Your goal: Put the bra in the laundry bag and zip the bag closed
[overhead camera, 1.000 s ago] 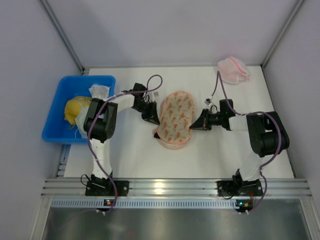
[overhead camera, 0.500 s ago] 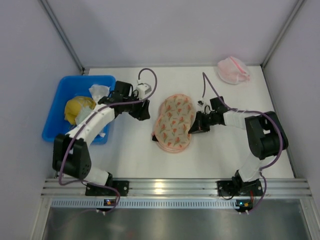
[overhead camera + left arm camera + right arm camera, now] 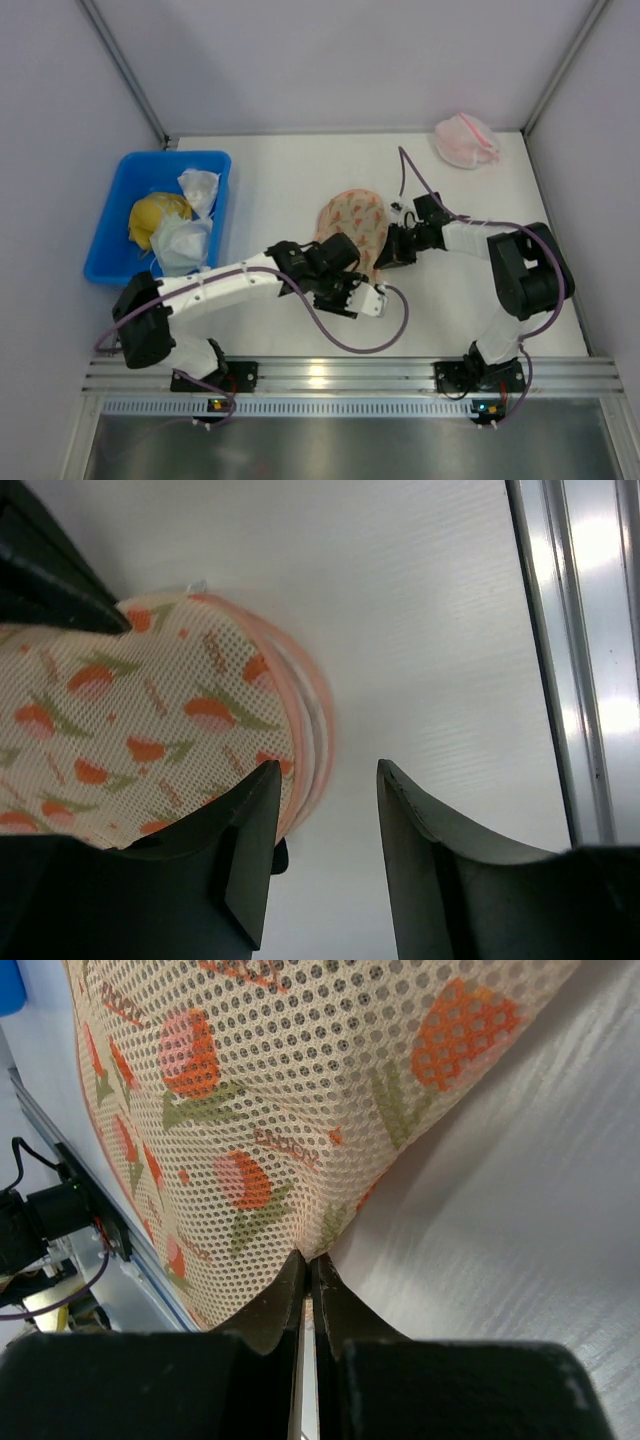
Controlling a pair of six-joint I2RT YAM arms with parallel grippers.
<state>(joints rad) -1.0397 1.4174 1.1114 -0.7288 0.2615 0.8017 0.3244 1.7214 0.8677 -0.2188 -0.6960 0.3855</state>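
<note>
The laundry bag [image 3: 358, 218], a peach mesh pouch with red-orange flower marks, lies flat mid-table. My right gripper [image 3: 384, 257] is shut on the mesh at its right edge; in the right wrist view the jaws [image 3: 310, 1257] pinch a fold of the laundry bag [image 3: 250, 1110]. My left gripper [image 3: 350, 290] hovers over the bag's near end, open. In the left wrist view the gripper [image 3: 325, 772] has nothing between its fingers, and the rounded zipper edge of the bag [image 3: 300, 715] lies by the left finger [image 3: 245, 850]. The bra is hidden.
A blue bin [image 3: 120, 170] at the left holds a yellow cloth lump [image 3: 150, 215] and white cloth bundles [image 3: 185, 240]. A pink-and-white mesh bundle [image 3: 467, 140] lies at the far right corner. The aluminium rail [image 3: 320, 375] runs along the near edge.
My left arm swung from the bag's left side round to its near end, and its jaws opened. The right gripper kept its pinch and shifted slightly toward the rail.
</note>
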